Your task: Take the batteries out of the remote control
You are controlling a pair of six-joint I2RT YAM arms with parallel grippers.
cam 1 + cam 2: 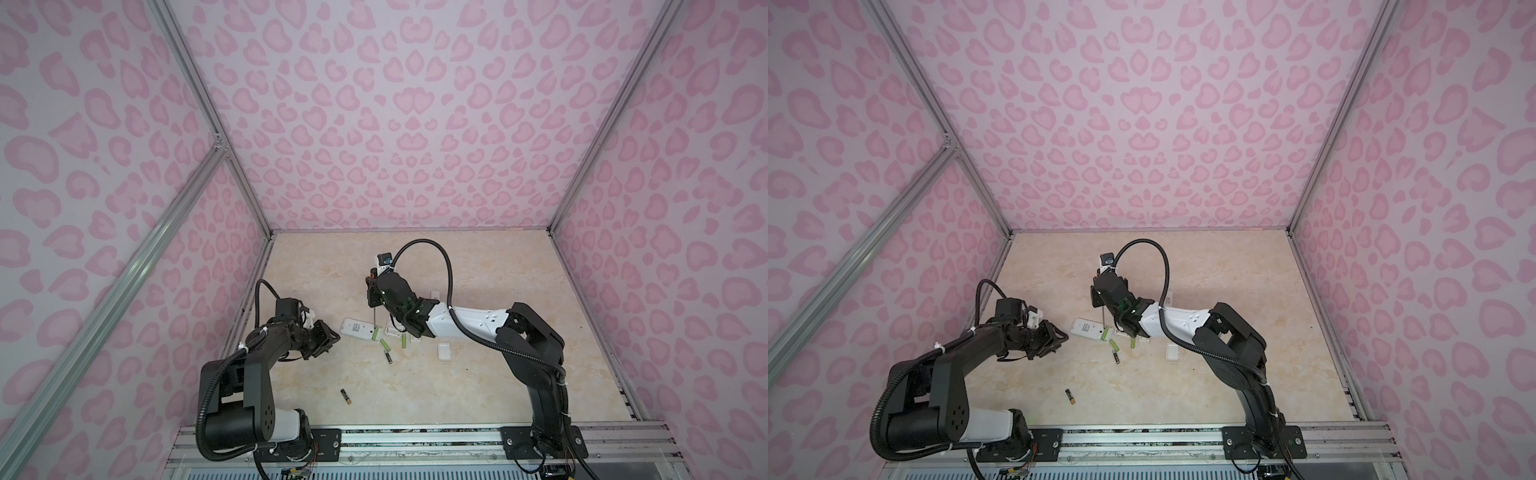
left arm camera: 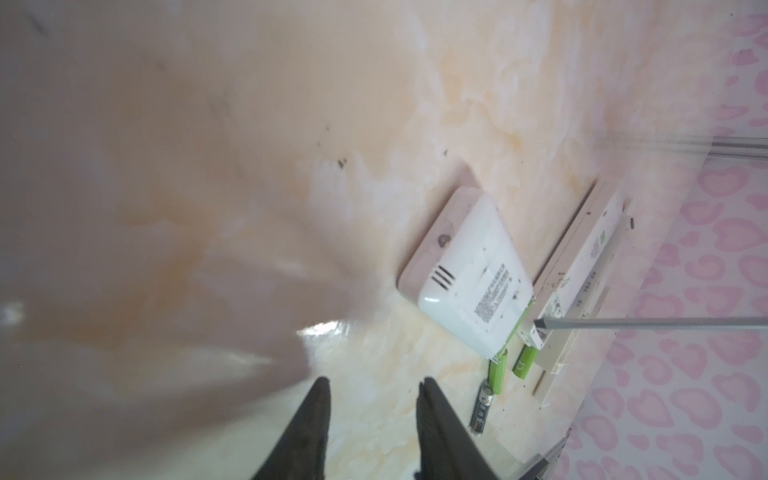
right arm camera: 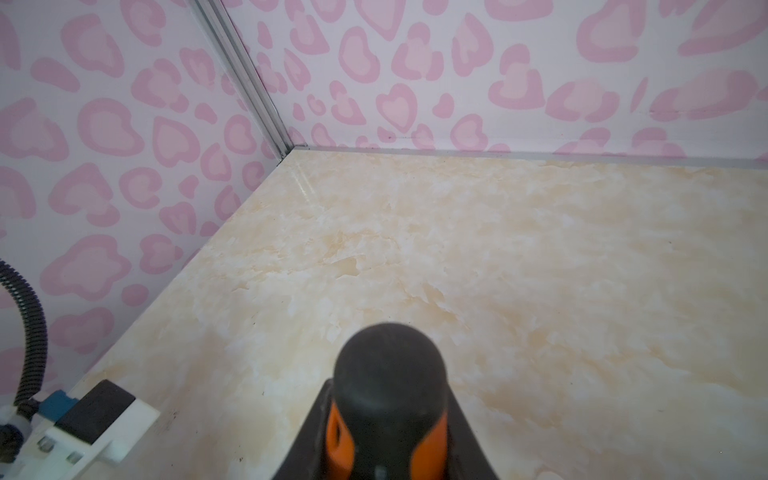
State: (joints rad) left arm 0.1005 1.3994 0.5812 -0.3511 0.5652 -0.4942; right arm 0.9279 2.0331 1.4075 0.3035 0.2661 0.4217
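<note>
Marbled tabletop (image 1: 478,395) w/ cylindrical batteries (image 1: 385,345); left claw (image 2: 375,384) agape, right claw (image 1: 372,293) grips screwdriver (image 3: 388,374).

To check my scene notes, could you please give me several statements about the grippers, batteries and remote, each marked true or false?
1. The right gripper is shut on the orange-and-black-handled screwdriver. True.
2. The left gripper holds a lime green battery. False: its jaws stand open and empty, short of the white rectangular plastic remote.
3. A black cylindrical battery with a gold end lies alone, nearest the arm bases. True.
4. The flat white plastic cover plate lies on the remote. False: it lies apart on the beige marbled table.
5. The screwdriver's tip is at the remote's end, beside a lime green cylindrical battery. True.
</note>
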